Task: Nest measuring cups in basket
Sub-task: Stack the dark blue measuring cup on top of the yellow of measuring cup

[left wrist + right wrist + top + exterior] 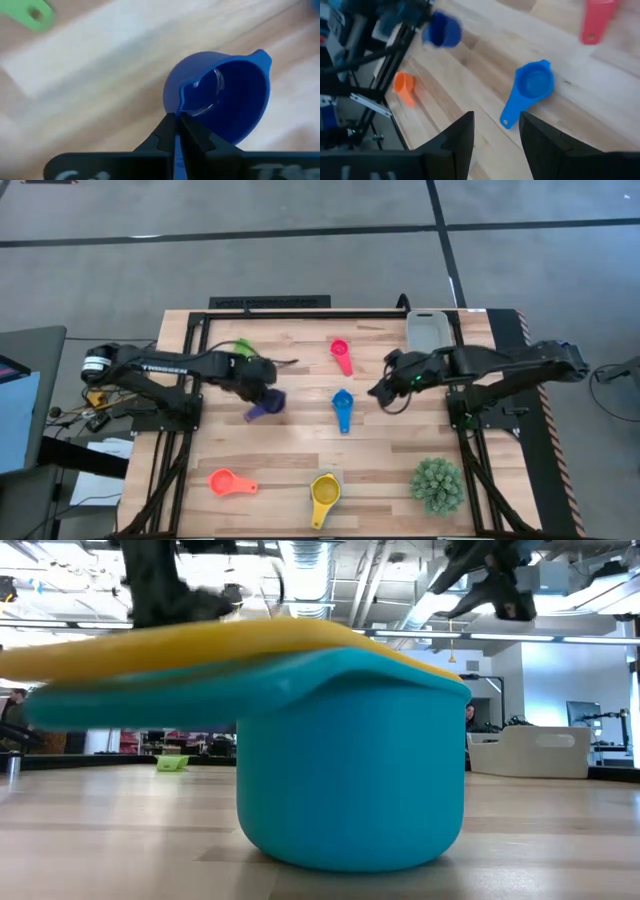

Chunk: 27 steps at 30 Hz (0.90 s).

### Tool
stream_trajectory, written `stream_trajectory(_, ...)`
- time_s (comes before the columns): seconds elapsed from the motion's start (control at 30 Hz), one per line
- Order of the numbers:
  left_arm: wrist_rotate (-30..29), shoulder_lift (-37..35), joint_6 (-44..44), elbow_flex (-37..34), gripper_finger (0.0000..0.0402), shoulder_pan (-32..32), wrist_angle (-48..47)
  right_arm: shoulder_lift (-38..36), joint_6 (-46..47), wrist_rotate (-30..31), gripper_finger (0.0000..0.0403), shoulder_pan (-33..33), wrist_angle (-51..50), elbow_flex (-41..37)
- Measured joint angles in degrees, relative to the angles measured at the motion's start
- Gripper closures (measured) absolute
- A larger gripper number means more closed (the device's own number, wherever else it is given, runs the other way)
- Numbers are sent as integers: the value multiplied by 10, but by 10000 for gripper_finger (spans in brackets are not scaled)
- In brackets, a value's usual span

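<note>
In the high view the left gripper (268,395) is hanging left of centre, its fingers clamped tight on the handle of the navy cup (266,406). The left wrist view is showing the same hold: the two dark fingers (167,132) are pinching the handle with the navy bowl (225,95) tilted above the wood, and the green cup's handle (32,12) is sitting in that frame's upper left corner.

The right gripper (380,390) is hovering right of centre with its fingers partly open and holding nothing; in the right wrist view the blue cup (530,90) is lying on the table beyond the open fingers (457,137).

In the high view, the basket (428,330) is sitting at the upper right of the table, just above the right arm. The green cup (240,346) is lying upper left, partly under the left arm. The pink cup (341,354) is above centre, and the blue cup (343,408) just below it. The orange cup (228,481) is at lower left, the yellow cup (324,498) at bottom centre, and the plant (438,484) at lower right.

In the low view a light blue cup (350,770) is filling the foreground, with a yellow handle (200,645) lying across its top.
</note>
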Motion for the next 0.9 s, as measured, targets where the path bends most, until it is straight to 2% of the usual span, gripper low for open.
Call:
stream_trajectory(0.17, -103, 12, -246, 60, 401, -143, 46, -63, 4, 0, 235, -17, -58, 0)
stream_trajectory(0.3, -166, 67, -379, 122, 401, -234, 46, -86, 0, 0, 244, -19, -94, 0)
stream_trajectory(0.53, -170, 232, -480, 289, 401, -296, 8, -86, -14, -1, 255, -16, -120, 0)
stream_trajectory(0.7, -164, 311, -536, 423, 401, -318, -53, -83, -15, -2, 258, -3, -144, 0)
stream_trajectory(0.8, -162, 347, -589, 471, 401, -333, -72, -82, -16, -2, 258, 4, -151, 0)
stream_trajectory(0.9, -132, 379, -601, 494, 401, -343, -57, -81, -16, -1, 257, 11, -158, 0)
